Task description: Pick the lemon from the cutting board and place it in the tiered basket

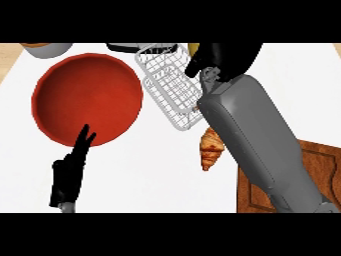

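The right hand (221,61) reaches far across the white counter (165,175), poised over the far right side of the white wire tiered basket (171,90). A sliver of yellow, likely the lemon (193,49), shows just left of the hand, which appears curled around it. The grey right forearm (258,140) crosses the wooden cutting board (328,170) at near right. A croissant (211,148) lies between basket and board. The left hand (71,172) rests open at near left, fingers up, overlapping the near rim of a red plate (84,95).
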